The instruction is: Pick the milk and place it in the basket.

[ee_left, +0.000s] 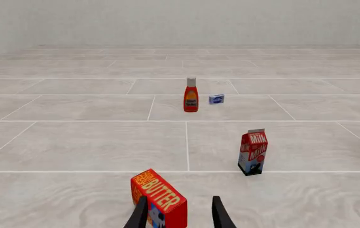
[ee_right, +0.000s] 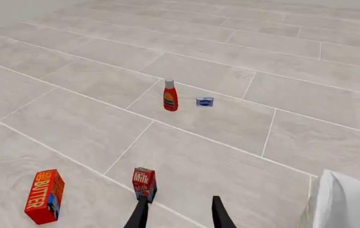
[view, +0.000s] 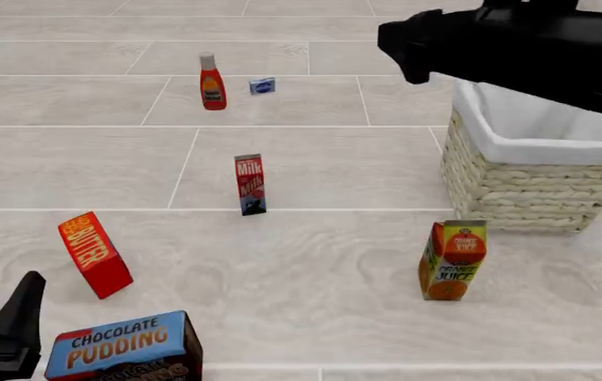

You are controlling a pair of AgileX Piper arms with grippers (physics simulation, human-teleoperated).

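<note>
The milk [view: 249, 184] stands upright on the tiled surface mid-table, a slim carton with a red top and a blue and white base. It also shows in the left wrist view [ee_left: 253, 152] and the right wrist view [ee_right: 144, 184]. The basket [view: 513, 186] stands to its right, wicker with white cloth lining. My left gripper [ee_left: 180, 216] is open and empty, low at the near left, far from the milk. My right gripper [ee_right: 178, 216] is open and empty, held high, with the milk just beyond its left fingertip in that view. The right arm [view: 513, 48] crosses above the basket.
A red butter box [view: 94, 254] and a chocolate pudding box [view: 121, 345] lie near my left gripper. An orange juice carton [view: 453, 260] stands in front of the basket. A ketchup bottle [view: 212, 81] and a small blue tin [view: 262, 86] stand at the back.
</note>
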